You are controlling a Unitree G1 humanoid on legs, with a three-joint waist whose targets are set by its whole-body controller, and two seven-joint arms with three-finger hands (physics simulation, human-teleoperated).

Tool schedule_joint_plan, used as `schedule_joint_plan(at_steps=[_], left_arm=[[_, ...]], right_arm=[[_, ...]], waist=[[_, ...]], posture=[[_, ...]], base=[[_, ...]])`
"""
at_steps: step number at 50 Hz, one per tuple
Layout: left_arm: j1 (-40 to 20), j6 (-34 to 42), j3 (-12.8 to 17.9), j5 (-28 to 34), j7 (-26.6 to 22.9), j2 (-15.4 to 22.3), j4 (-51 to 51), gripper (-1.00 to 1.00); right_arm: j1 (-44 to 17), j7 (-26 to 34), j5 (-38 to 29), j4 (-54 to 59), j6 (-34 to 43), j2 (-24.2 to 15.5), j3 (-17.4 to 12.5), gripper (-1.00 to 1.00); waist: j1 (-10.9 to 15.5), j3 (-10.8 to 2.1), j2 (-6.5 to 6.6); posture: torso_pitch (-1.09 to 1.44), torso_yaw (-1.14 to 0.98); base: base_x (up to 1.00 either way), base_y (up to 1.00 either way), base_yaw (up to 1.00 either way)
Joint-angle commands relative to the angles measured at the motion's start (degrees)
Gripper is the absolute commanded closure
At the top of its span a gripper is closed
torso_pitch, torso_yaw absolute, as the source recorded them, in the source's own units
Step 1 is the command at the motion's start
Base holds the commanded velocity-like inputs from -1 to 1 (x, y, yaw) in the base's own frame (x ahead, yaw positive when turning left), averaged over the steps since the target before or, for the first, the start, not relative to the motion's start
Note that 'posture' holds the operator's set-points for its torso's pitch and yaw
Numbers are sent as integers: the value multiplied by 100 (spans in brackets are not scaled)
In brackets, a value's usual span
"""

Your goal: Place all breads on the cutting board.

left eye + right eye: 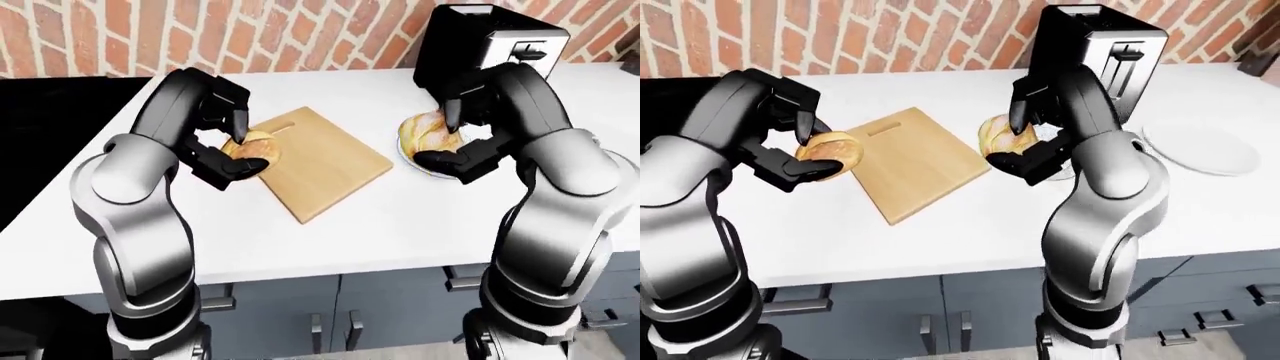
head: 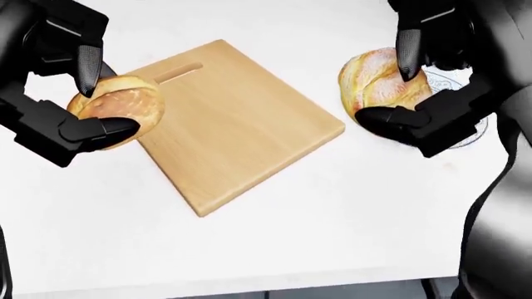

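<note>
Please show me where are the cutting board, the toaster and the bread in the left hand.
cutting board (image 2: 241, 124), head view, bare middle of its top.
toaster (image 1: 1110, 45), right-eye view, its side wall.
bread (image 2: 125, 103), head view, crust between the fingers.

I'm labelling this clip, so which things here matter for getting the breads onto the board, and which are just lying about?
Job: left roll in left hand; right roll in right hand; board.

Lying about: toaster; plate; small plate under right roll.

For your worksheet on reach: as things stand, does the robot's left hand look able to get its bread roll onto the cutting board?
Probably yes. The left hand is already closed on the bread roll right at the cutting board's left edge, and the board's surface is bare, with nothing between them.
</note>
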Motion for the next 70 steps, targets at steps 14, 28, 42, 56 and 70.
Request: schedule_joint_plan(at_steps=[14,28,42,56,70], left_arm=[[-102,-230,115,-233,268,113,-34,100],[-98,-216,150,-347,300,190,-38,100],[-16,-237,197,-482,370,243,-68,100],[-20,-187,209,-526,378,296,-117,100],[20,-221,250,-595,434,309,-107,100]], right_arm=[[-984,-2517,1521,1855,-933,669,183,100],[-1523,-4141,2502,3885,-2180,1019,281,100],[-2041,-5075,2981,5864,-3320,1147,335,100],[-1780,-4868,2858,5908,-3401,1237,474,36],[-1553,-4733,2634,6062,-3611,1329,558,-87]], waist=[[22,-149,44],[36,-195,67],[35,-255,72],[45,-267,58],[37,-252,60]], posture=[[0,0],[0,0],[0,0],[0,0],[0,0]], base=[[0,0,0],[0,0,0],[0,0,0],[0,0,0],[0,0,0]])
